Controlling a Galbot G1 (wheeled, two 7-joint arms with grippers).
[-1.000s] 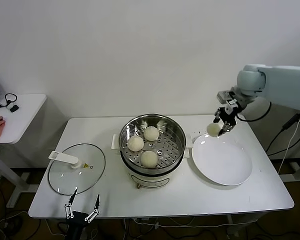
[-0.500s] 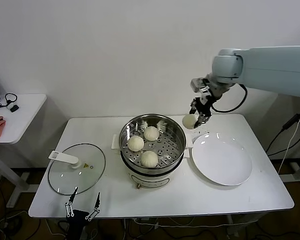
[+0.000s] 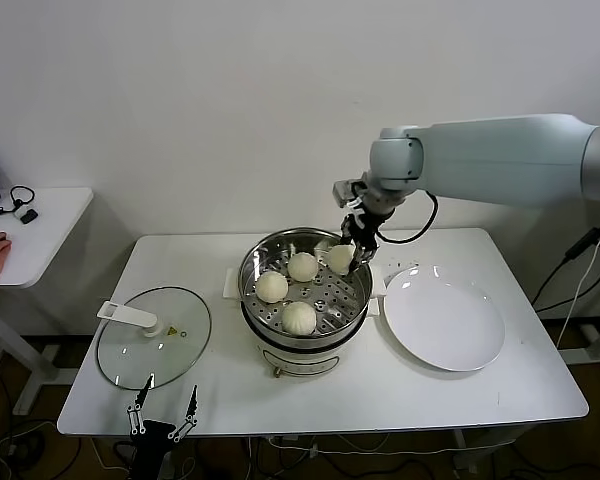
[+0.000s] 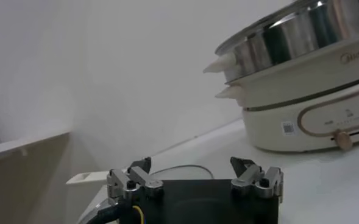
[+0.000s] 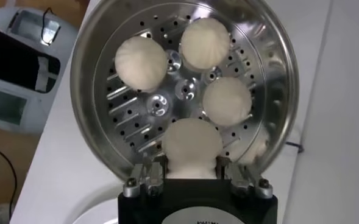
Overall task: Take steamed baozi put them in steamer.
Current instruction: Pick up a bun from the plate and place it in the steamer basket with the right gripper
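I'm looking into a bare robot lab: plain white wall (image 3: 180, 100), white rectangular desk (image 3: 480, 400), loose cables (image 3: 570, 290) beside that desk.

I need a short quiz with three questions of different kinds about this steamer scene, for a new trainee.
1. True or false: the white plate holds one baozi.
2. How many baozi lie on the tray of the steamer, not counting the held one?
3. The right gripper is: A) open over the glass lid; B) shut on the fourth baozi above the steamer; C) resting on the plate.

Key: 1 false; 2 three; 3 B. The left gripper waits open at the table's front edge.
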